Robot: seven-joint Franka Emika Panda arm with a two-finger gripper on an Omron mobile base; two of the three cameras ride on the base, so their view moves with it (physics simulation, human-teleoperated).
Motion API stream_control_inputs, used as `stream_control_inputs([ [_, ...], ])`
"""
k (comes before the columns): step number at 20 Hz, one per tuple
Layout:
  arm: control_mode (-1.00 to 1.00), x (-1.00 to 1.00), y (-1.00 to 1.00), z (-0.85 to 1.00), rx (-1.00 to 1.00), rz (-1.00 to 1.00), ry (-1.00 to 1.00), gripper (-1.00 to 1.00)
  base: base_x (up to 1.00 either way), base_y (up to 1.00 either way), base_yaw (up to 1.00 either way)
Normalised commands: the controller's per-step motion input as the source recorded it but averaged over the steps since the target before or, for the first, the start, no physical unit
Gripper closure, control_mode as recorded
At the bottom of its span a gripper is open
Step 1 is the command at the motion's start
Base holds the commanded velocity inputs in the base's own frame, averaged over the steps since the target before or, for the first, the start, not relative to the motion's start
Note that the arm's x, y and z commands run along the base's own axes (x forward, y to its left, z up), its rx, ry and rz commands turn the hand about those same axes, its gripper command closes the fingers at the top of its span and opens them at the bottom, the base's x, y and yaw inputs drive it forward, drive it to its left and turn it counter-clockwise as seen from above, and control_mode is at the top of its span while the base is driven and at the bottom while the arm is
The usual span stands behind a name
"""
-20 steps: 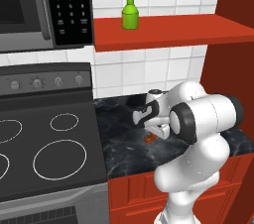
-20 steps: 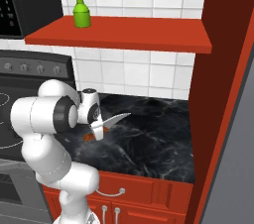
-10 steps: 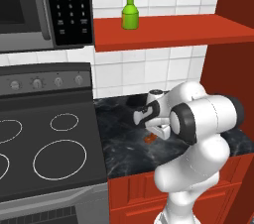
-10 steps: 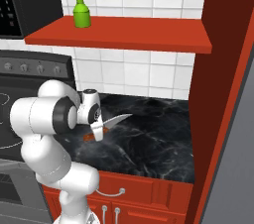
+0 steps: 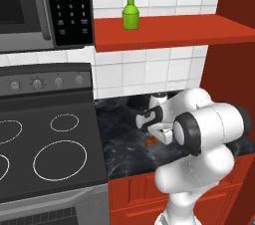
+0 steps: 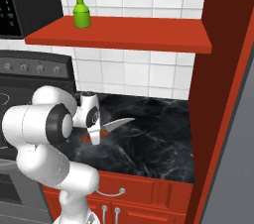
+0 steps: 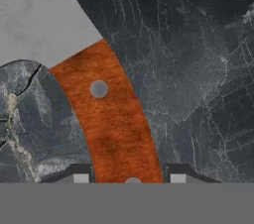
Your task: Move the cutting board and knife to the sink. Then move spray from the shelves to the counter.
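Now knife (image 7: 111, 119) between hand (image 7: 129, 178) fingertips.

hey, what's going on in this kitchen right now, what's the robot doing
The robot arm has its gripper closed on the knife, with the reddish-brown handle between the fingertips and the grey blade pointing away, right at the black marble counter beside the stove. The green spray bottle stands upright on the red shelf above, untouched.
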Motion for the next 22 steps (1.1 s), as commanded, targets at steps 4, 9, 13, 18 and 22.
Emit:
stream_control_inputs([
  [4,-1.0,-0.29,-0.05,0.35,0.04,-0.01,0.0,1.0,0.0,0.0,0.0],
  [9,-1.0,-0.31,-0.01,0.54,0.04,0.01,0.0,1.0,0.0,0.0,0.0],
  [13,-1.0,-0.42,-0.01,0.46,0.06,0.05,0.0,1.0,0.0,0.0,0.0],
  [18,-1.0,-0.31,0.0,0.45,0.0,0.01,-0.02,1.0,0.0,0.0,0.0],
  [22,-1.0,-0.26,-0.01,0.39,0.0,0.0,0.0,1.0,0.0,0.0,0.0],
])
